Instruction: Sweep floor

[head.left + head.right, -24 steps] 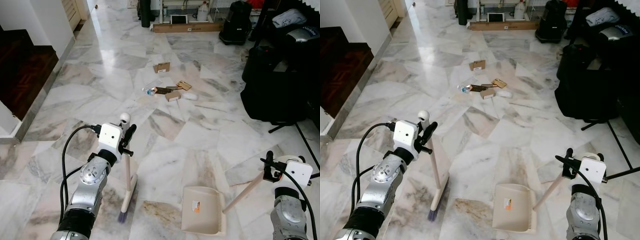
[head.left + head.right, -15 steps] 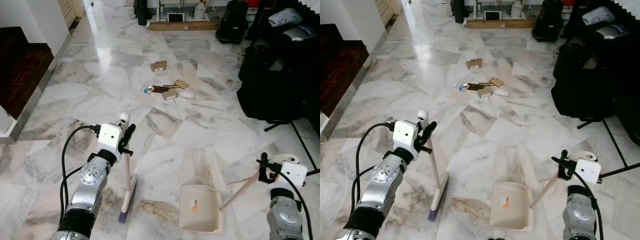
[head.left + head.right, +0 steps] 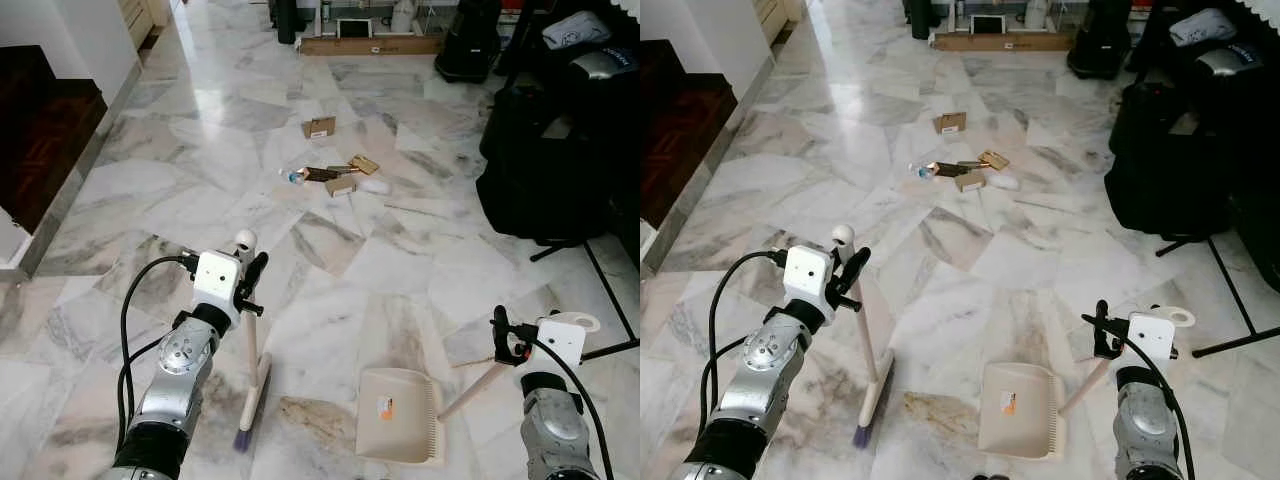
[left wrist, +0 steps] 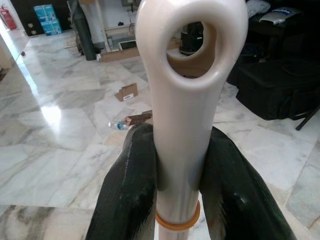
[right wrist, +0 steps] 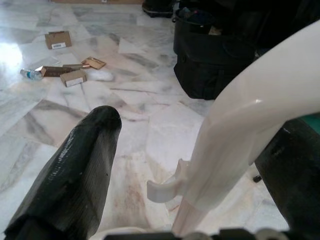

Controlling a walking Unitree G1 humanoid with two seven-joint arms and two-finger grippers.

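Note:
I stand on a marble floor. My left gripper is shut on the pale handle of a broom. The broom stands nearly upright, its purple bristles on the floor at my lower left. In the left wrist view the black fingers clamp the handle just under its hanging loop. My right gripper is open around the handle of a beige dustpan that lies flat on the floor. Ahead lies litter: a cardboard box, small boxes and a plastic bottle.
Large black bags and a stand's leg crowd the right side. Dark wooden stairs rise at the left behind a white wall corner. A long wooden crate and another black bag close the far end.
The whole view has shifted a little, so the camera moved. My right wrist has come slightly inward, towards the left. Only the left gripper keeps its hold.

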